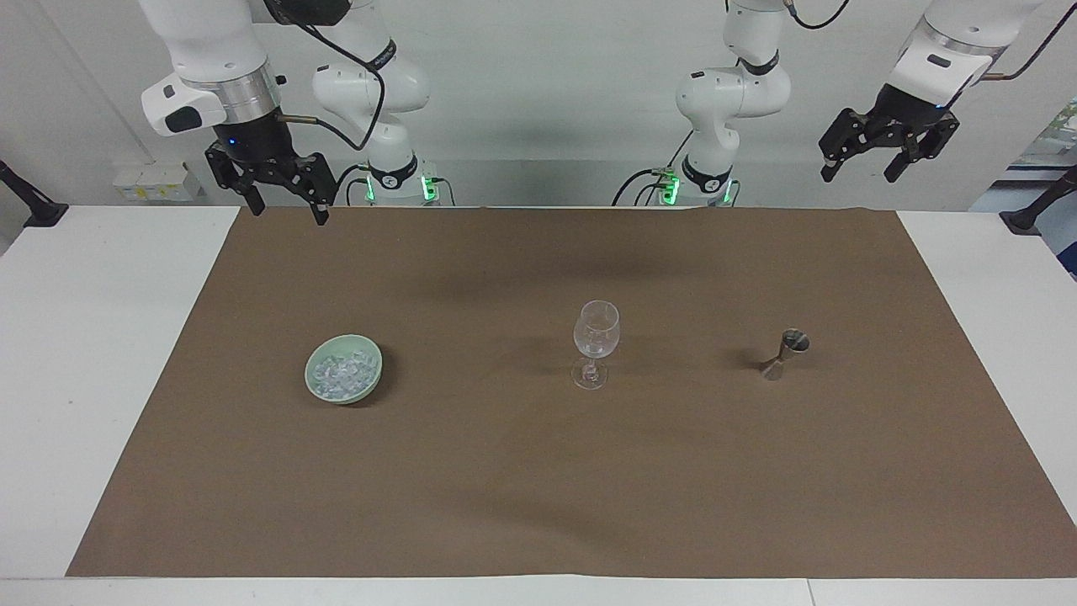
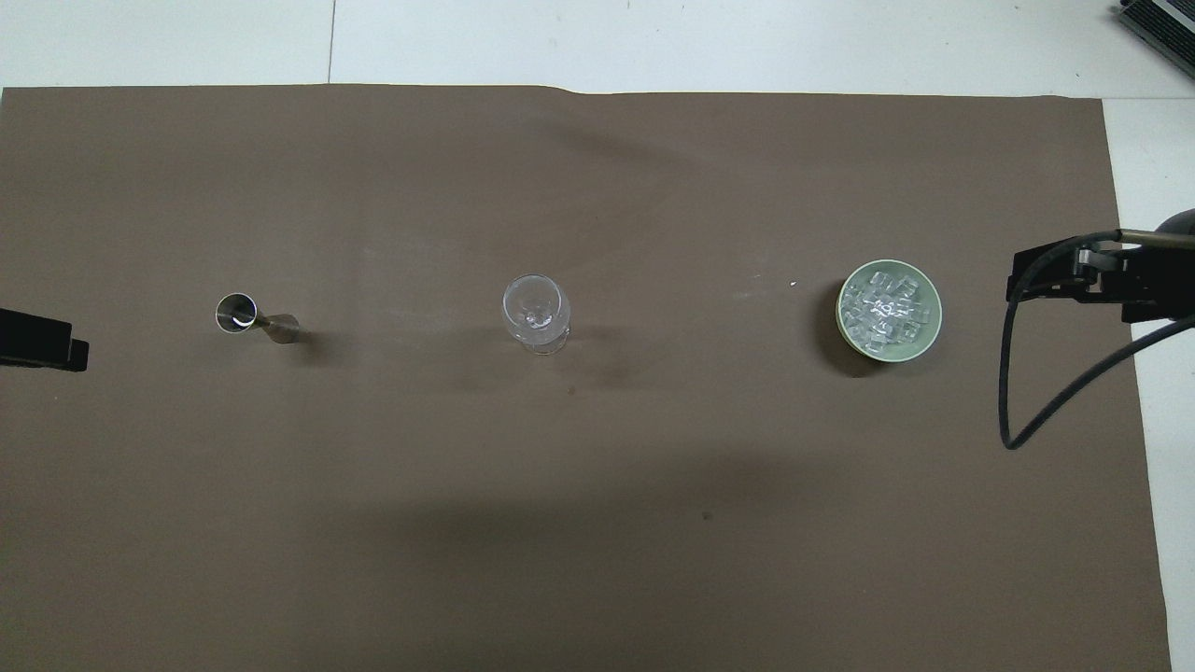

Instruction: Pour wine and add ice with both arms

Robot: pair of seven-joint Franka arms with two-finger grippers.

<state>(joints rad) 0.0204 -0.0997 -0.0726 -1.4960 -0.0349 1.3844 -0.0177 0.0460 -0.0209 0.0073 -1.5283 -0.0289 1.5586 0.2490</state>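
Note:
The ice (image 1: 341, 370) is a heap of small clear chunks in a pale green bowl (image 1: 370, 360) toward the right arm's end of the table; the ice also shows in the overhead view (image 2: 887, 306). A clear stemmed glass (image 1: 596, 337) stands upright mid-table. A steel jigger (image 1: 784, 353) stands toward the left arm's end. My right gripper (image 1: 286, 213) is open and empty, high over the mat's end by the bowl. My left gripper (image 1: 858, 178) is open and empty, raised high at the mat's end by the jigger.
A brown mat (image 1: 538, 488) covers most of the white table (image 1: 101, 379). A black cable (image 2: 1022, 401) loops down from the right arm over the mat's end. The glass (image 2: 536, 308) and the jigger (image 2: 250, 317) stand in a row with the bowl (image 2: 924, 341).

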